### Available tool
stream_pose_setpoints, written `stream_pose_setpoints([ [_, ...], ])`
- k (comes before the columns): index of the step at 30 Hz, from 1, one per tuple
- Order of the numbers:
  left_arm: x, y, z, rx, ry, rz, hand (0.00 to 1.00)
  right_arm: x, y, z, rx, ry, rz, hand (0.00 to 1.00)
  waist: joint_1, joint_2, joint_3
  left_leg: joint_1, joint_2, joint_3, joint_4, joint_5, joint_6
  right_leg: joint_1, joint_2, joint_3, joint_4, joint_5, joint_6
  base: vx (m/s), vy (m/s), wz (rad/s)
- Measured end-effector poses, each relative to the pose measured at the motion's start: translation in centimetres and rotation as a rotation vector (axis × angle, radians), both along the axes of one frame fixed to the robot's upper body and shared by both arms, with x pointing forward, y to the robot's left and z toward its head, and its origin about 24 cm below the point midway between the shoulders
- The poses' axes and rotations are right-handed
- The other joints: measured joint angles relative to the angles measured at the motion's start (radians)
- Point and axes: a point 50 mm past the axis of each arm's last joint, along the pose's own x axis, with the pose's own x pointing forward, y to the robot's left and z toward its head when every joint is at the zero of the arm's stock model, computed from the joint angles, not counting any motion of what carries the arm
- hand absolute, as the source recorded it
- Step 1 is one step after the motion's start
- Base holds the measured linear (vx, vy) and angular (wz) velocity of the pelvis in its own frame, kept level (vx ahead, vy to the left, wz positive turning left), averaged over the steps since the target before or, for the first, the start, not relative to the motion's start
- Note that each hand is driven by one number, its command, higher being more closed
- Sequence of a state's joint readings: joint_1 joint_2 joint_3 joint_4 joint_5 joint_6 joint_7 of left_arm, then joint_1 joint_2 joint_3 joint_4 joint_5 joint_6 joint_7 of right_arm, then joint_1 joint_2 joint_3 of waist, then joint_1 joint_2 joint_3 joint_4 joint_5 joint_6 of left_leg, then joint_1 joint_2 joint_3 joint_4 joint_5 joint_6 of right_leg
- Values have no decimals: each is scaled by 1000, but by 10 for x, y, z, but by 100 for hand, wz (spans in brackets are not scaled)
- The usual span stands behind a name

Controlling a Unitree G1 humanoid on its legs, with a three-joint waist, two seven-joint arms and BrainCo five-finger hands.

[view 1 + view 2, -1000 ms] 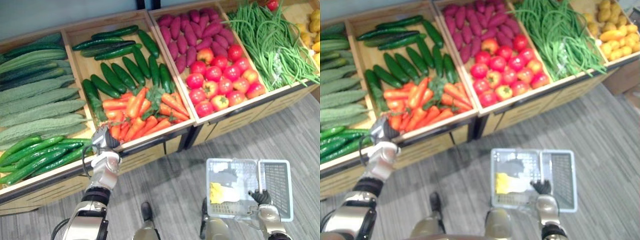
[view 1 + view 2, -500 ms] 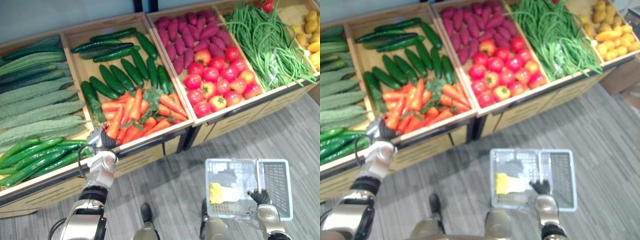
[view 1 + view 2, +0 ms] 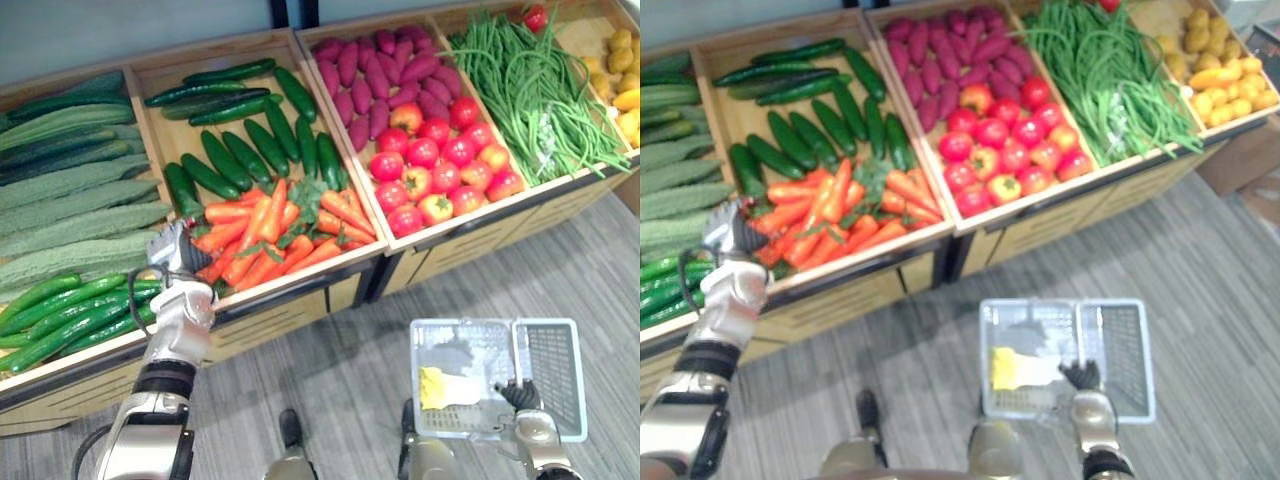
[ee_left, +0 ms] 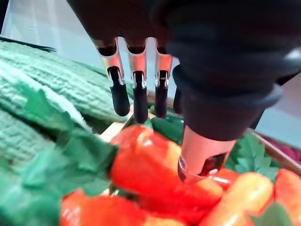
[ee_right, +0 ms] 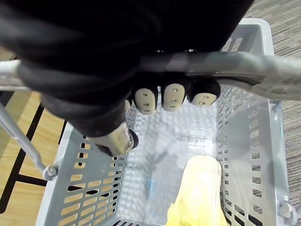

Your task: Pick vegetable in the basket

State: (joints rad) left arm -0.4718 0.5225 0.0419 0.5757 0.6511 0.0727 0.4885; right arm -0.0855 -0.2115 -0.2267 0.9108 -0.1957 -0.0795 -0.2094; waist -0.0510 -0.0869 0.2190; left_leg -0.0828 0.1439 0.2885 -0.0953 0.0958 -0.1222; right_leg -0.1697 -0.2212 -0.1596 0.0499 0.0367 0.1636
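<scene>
Left wrist view, left hand (image 4: 140,98) released above carrots (image 4: 150,165) (crate (image 3: 300,284) edge beside), right hand (image 5: 171,97) grasping basket (image 5: 250,141)

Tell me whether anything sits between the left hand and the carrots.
Nothing visible does. The left hand hangs open directly over the near-left end of the carrots, with one carrot right under its fingers. The right hand holds the basket by its handle.

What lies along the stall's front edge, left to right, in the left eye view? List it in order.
slim green cucumbers → left robot hand → carrots → tomatoes → green beans → yellow produce
</scene>
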Motion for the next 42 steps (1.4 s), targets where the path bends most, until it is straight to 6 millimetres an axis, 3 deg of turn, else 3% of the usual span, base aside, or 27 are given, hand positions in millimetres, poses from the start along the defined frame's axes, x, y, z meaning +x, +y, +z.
stream_pose_setpoints([
  [6,1,-4,11,9,-56,-20,100,-3,-1,-1,1,8,-2,100,1,1,-5,6,0,-5,0,0,0,11,0,-6,-1,0,0,-1,2,1],
  [7,1,-5,13,10,-61,-24,0,-5,-1,-2,1,12,-3,100,1,1,-7,9,0,-7,0,0,0,18,0,-9,-3,0,0,-4,7,3],
  [15,-1,-5,8,7,-39,-27,0,-8,-1,-3,0,20,-6,100,1,1,-19,3,0,-15,0,0,0,17,-1,-15,-7,0,0,0,5,2],
  [29,-12,15,-48,-42,223,63,0,-5,-2,-1,-3,8,-6,100,-2,1,-18,-8,-1,5,0,0,0,-7,1,6,-10,4,4,-2,0,-3],
  [37,-5,23,-41,-40,231,98,0,2,-2,4,-12,-23,3,100,-2,-3,-17,-37,-1,28,0,0,0,-59,4,33,0,7,4,-4,5,-9],
  [38,-4,23,-40,-37,229,100,100,2,-2,4,-12,-23,3,100,-2,-3,-17,-36,-1,29,0,0,0,-59,4,33,0,7,4,15,4,-3],
  [42,0,27,-32,-29,208,121,100,2,-3,5,-14,-23,4,100,-3,-9,-14,-36,-1,29,0,0,0,-59,4,33,0,7,4,0,0,0],
])
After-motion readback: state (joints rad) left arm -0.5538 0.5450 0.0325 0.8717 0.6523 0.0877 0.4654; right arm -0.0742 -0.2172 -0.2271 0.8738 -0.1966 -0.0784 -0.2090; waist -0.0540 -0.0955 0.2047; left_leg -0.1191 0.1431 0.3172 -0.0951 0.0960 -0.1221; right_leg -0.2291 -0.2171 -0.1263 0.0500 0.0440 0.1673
